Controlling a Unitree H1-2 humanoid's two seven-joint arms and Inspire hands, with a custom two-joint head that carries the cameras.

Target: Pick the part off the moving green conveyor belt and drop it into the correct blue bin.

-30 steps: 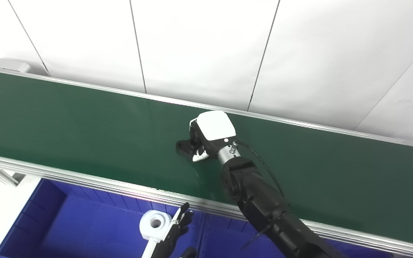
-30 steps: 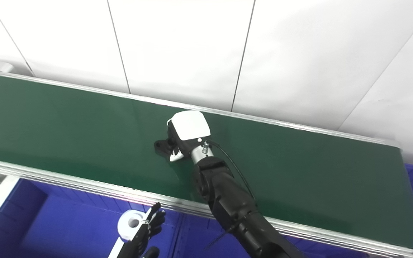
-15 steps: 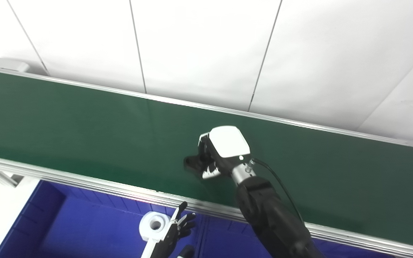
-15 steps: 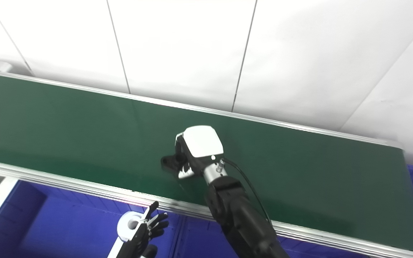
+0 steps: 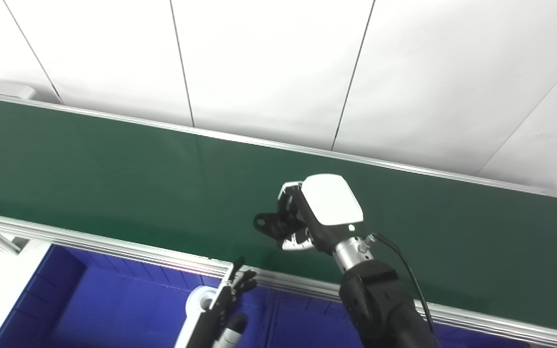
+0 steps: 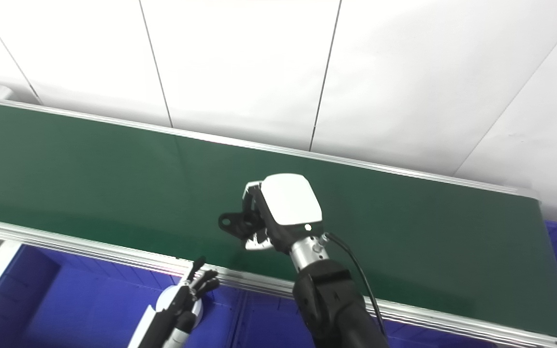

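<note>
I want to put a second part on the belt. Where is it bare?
The green belt is bare left of the right hand to its far end, and right of it too. It is crowded only around that hand, shut on the black part.

Matt green belt, brushed metal rail, glossy blue plastic bin

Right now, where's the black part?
In both eye views the black part sits in the right hand, over the green belt near its front rail, just beyond the blue bin.
</note>
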